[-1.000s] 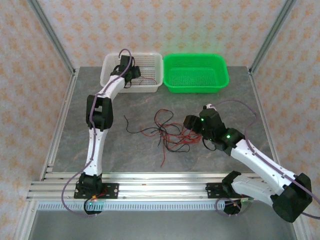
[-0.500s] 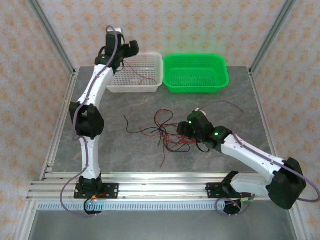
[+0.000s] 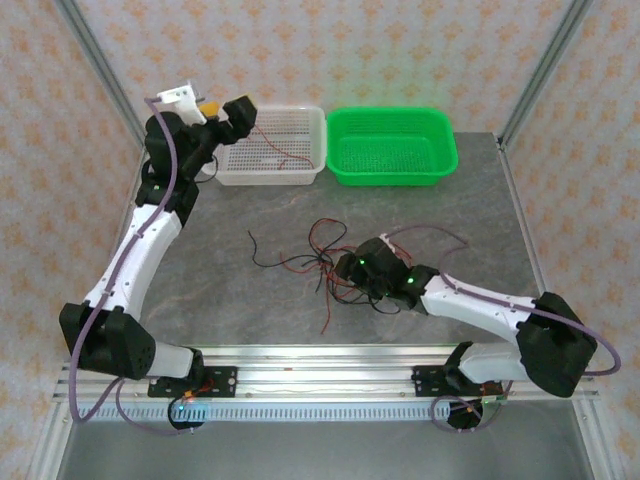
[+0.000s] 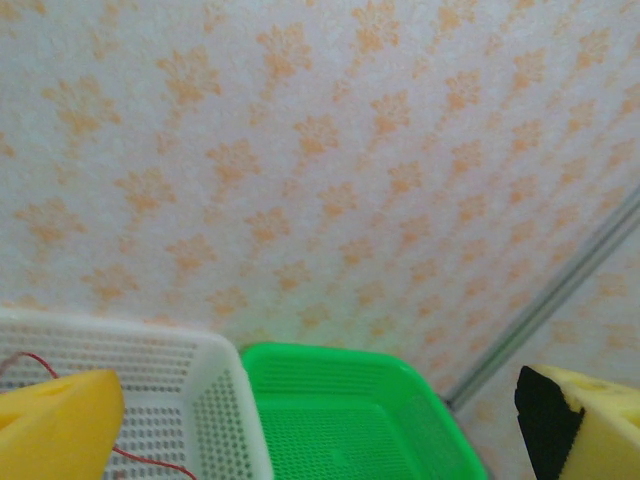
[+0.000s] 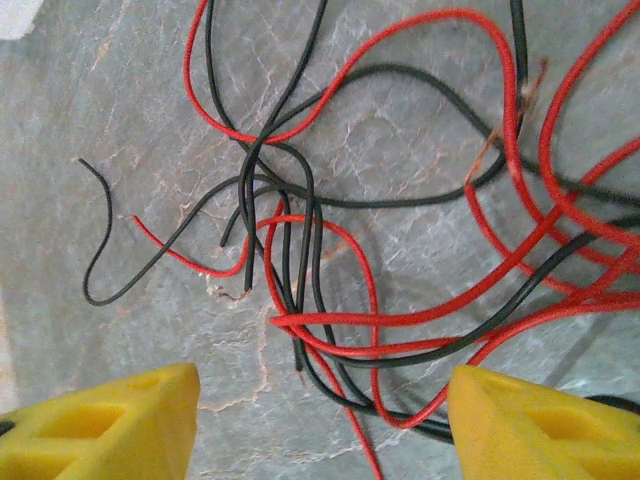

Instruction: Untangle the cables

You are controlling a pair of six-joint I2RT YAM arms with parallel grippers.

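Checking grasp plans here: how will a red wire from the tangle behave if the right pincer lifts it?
Probably floppy: the red wires lie in loose curves flat on the table, so one would likely droop. It would probably drag neighbours, since black wires weave through them. Thin, so seemingly light.

cables (image 3: pixel 318 262) on table (image 3: pixel 250 310) centre, 2 baskets (image 3: pixel 392 112) behind

grey table (image 3: pixel 450 215): cables (image 3: pixel 325 262), two baskets (image 3: pixel 392 145)
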